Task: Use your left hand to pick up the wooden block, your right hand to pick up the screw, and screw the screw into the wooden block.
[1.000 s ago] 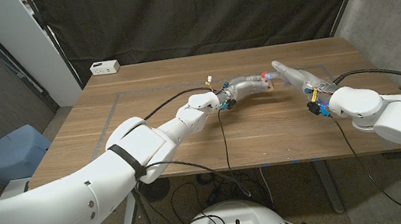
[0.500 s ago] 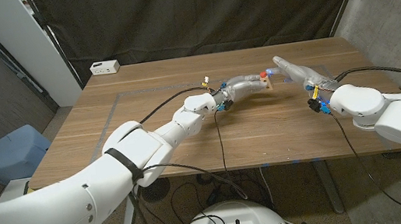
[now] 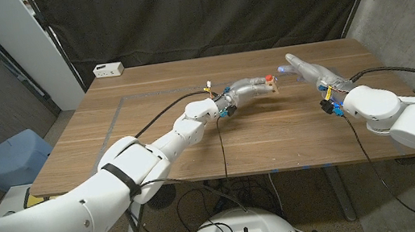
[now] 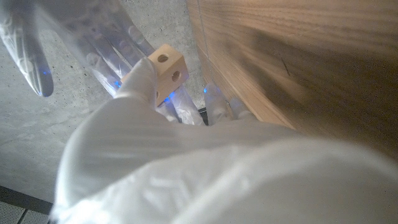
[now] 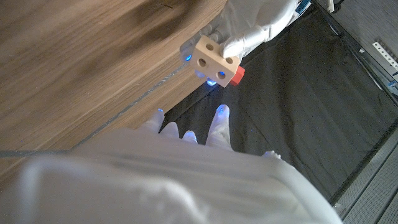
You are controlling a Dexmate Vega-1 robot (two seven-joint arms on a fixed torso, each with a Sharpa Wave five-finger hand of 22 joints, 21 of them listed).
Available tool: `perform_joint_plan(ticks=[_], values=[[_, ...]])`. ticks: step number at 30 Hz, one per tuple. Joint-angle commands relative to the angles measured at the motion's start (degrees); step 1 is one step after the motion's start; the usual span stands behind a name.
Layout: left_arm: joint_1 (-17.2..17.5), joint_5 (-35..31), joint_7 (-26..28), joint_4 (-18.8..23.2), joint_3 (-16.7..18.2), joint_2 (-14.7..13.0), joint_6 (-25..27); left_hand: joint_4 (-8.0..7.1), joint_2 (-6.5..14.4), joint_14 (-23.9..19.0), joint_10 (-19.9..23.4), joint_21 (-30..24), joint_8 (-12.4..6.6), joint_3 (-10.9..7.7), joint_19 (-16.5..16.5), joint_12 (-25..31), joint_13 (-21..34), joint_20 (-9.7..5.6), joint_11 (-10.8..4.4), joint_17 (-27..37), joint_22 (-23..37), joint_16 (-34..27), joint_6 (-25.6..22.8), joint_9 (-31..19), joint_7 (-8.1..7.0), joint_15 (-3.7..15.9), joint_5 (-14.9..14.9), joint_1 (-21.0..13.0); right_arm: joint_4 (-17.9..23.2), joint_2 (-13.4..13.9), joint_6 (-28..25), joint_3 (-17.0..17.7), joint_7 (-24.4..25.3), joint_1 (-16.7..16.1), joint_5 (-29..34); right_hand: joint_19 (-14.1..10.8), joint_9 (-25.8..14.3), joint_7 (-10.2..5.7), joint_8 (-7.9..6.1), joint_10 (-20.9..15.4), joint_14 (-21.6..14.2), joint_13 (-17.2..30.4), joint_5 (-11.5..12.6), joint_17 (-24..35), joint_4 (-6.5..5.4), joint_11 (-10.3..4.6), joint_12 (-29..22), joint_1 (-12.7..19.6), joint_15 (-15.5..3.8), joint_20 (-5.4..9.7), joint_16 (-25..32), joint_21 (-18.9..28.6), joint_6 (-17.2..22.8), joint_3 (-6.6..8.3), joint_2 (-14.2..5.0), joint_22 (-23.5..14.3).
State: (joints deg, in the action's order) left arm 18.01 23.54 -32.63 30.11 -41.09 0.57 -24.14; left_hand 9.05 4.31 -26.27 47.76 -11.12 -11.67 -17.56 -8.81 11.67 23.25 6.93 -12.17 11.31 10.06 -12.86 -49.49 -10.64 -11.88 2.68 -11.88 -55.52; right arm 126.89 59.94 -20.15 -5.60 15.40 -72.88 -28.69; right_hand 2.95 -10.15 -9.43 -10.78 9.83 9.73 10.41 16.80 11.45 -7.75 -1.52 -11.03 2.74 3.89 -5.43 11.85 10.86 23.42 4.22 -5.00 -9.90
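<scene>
Head view: my left robot hand holds the wooden block clear of the surface, holes exposed for threading; my right robot hand, fingers extended, carries no visible screw.

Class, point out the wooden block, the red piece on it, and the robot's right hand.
wooden block (image 5: 210,57), right wrist view, its holed face.
red piece (image 5: 238,74), right wrist view, its visible side.
right hand (image 3: 311,71), head view, back of the hand.
</scene>
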Motion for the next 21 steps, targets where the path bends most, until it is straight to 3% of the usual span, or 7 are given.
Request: perform_joint_plan(ticks=[1,4,13,21], values=[[0.9,0.2,-0.1,4.1,0.2,-3.1,1.1,-0.39,0.6,-0.5,0.5,-0.4,-0.55,-0.60,-0.3,0.4,0.1,-0.04,-0.21,0.2,0.3,-0.1,-3.0,-0.5,2.37,2.94,-0.3,0.2,0.6,-1.9,-1.7,-0.5,1.8,1.3,1.2,-0.4,0.0,0.22,0.13,0.7,5.7,0.0,0.4,0.2,-0.25,0.40,-0.3,0.4,0.44,-0.17,0.3,0.3,0.0,0.23,-1.23,0.1],[0.1,0.4,-0.6,2.9,0.4,-3.1,0.8,-0.38,0.6,-0.5,0.5,-0.4,-0.55,-0.60,-0.3,0.4,0.1,-0.02,-0.20,0.2,0.3,-0.1,-3.0,-0.5,2.26,2.86,-0.3,0.3,0.6,-2.7,-2.4,-1.3,2.4,2.2,1.4,-0.6,0.0,0.20,0.12,0.7,5.7,0.0,0.4,0.2,-0.24,0.43,-0.3,0.4,0.45,-0.16,0.3,0.4,0.0,0.23,-1.23,0.1],[-5.0,0.1,-3.0,-6.7,0.6,-0.7,-1.5,-0.37,0.6,-0.5,0.5,-0.5,-0.57,-0.61,-0.4,0.4,0.1,0.02,-0.20,0.1,0.3,-0.1,-3.1,-0.5,2.27,2.83,-0.3,0.3,0.0,-4.7,-3.3,-3.3,4.6,4.6,2.9,-0.9,0.0,0.18,0.15,0.6,5.6,0.0,0.4,0.2,-0.20,0.36,-0.3,0.5,0.46,0.02,0.3,0.4,0.0,0.27,-1.22,0.1],[-6.2,-0.8,-0.9,-8.5,0.4,0.4,-0.5,-0.38,0.6,-0.5,0.4,-0.4,-0.55,-0.63,-0.4,0.3,0.1,0.05,-0.18,0.2,0.3,-0.1,-3.1,-0.5,2.34,2.77,-0.3,0.3,-2.3,-5.4,-0.7,-4.4,3.7,5.6,4.0,-1.1,0.0,0.14,0.24,0.5,5.5,0.0,0.4,0.1,-0.16,0.31,-0.3,0.5,0.50,0.02,0.3,0.5,-0.3,0.29,-1.21,0.1]])
